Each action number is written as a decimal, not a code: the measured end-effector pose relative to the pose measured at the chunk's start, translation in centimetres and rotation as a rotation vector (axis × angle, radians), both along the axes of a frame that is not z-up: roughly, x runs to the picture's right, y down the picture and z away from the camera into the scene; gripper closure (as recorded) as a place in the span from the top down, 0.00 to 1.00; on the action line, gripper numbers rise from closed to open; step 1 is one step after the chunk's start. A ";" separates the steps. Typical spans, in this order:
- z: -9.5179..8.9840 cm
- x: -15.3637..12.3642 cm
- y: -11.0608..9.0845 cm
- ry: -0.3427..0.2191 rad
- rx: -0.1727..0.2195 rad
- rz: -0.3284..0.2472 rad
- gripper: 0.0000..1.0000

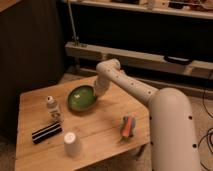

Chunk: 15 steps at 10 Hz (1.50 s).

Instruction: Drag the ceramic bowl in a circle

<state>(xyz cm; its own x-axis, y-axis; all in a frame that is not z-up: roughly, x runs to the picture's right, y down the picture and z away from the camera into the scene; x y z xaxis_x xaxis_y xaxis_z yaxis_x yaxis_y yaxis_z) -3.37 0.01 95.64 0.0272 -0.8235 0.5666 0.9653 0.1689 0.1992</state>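
Gripper, jaws closed, at the rim of ceramic bowl on wooden table

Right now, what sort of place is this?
Probably a lab or workshop: a small wooden table, metal shelving behind, cables on the floor. The gripper sits at the rim of the ceramic bowl.

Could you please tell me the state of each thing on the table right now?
shallow green glazed ceramic bowl: upright, empty.
claw: shut on the bowl's right rim.
small white cup: upside down.
small pale bottle: standing upright.
black rectangular block: lying flat.
orange-and-green item: lying flat.
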 end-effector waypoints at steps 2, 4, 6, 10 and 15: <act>2.0 2.4 -1.5 0.079 -0.015 0.051 0.00; 2.4 6.0 -1.6 0.130 -0.024 0.093 0.00; 1.8 10.8 -1.6 0.175 -0.027 0.133 0.00; 0.0 18.6 1.0 0.230 -0.062 0.138 0.00; -6.8 19.6 10.0 0.148 -0.109 0.054 0.00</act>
<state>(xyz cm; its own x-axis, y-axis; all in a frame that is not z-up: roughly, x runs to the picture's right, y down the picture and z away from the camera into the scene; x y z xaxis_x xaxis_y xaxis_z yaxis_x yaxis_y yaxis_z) 16.21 10.01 88.86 0.1593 -0.7526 0.6390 0.9716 0.2342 0.0336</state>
